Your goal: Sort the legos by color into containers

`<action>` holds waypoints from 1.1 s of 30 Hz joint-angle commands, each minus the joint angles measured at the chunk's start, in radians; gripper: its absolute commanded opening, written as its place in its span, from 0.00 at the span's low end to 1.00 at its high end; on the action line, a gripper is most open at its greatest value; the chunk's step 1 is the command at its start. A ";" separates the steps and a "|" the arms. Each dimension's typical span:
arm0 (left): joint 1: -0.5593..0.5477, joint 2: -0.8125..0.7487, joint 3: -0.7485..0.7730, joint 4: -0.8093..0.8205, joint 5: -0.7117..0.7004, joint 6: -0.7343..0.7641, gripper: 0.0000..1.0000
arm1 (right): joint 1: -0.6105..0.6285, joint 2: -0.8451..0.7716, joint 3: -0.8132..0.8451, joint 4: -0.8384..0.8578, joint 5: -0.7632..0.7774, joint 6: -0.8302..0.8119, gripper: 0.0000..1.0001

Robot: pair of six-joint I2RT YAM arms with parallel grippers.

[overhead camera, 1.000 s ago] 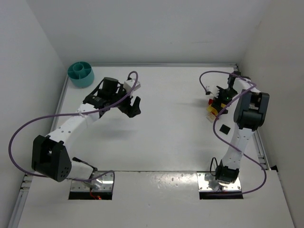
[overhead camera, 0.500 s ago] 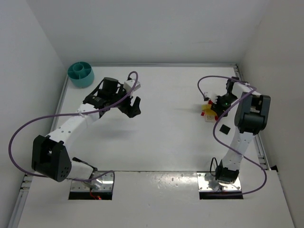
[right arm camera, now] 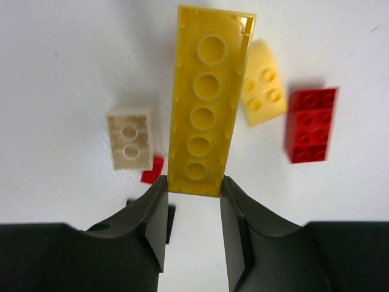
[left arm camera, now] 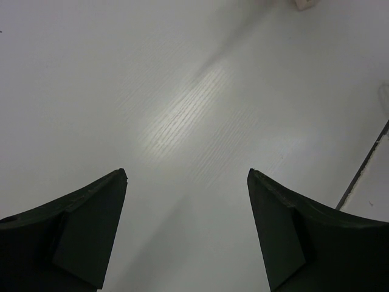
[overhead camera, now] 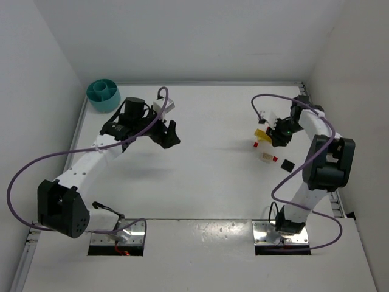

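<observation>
My right gripper (right arm camera: 193,185) is shut on the near end of a long yellow lego (right arm camera: 209,97), held with its hollow underside facing the camera. Below it on the table lie a pale yellow lego (right arm camera: 262,91), a red lego (right arm camera: 311,125), a cream lego (right arm camera: 129,139) and a small red piece (right arm camera: 152,170). In the top view the right gripper (overhead camera: 276,132) is at the table's right side with the yellow lego (overhead camera: 261,134) sticking out to its left. The teal container (overhead camera: 103,95) stands at the far left corner. My left gripper (overhead camera: 169,135) (left arm camera: 187,173) hangs open and empty over bare table.
A small black square (overhead camera: 287,164) lies on the table near the loose legos, and it also shows as a black square (right arm camera: 168,217) under my right fingers. White walls close in the table on three sides. A dark rail (left arm camera: 364,170) marks the table's edge.
The right gripper has shut on the long yellow lego and risen; the loose legos lie more spread out. The left arm shifted slightly left, still open.
</observation>
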 commanded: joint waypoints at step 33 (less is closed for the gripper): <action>0.122 0.221 0.096 0.283 0.484 -0.582 0.83 | 0.690 -0.233 0.095 0.172 -0.201 0.655 0.21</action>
